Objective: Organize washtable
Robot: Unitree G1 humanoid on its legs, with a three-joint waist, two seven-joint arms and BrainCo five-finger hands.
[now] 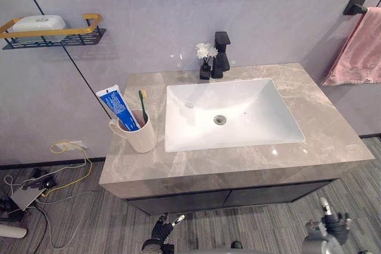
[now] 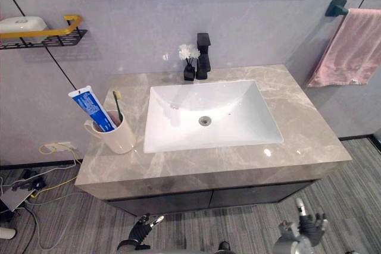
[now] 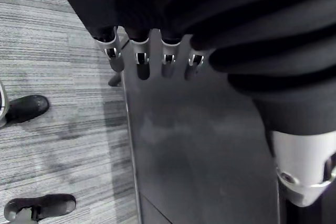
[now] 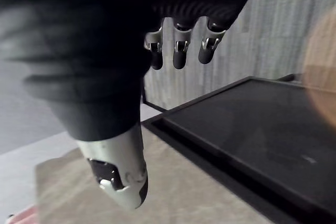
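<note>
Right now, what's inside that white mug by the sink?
A blue-and-white toothpaste tube and a green toothbrush stand in the mug, both poking above its rim. Their lower ends and the mug's bottom are hidden by its wall.

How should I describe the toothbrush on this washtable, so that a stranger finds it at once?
Find the grey stone countertop around the white sink. On its left part, beside the sink, stands a white cup with a handle. Of the two things standing in it, the toothbrush is the thin green stick, not the wide blue and white toothpaste tube.
</note>
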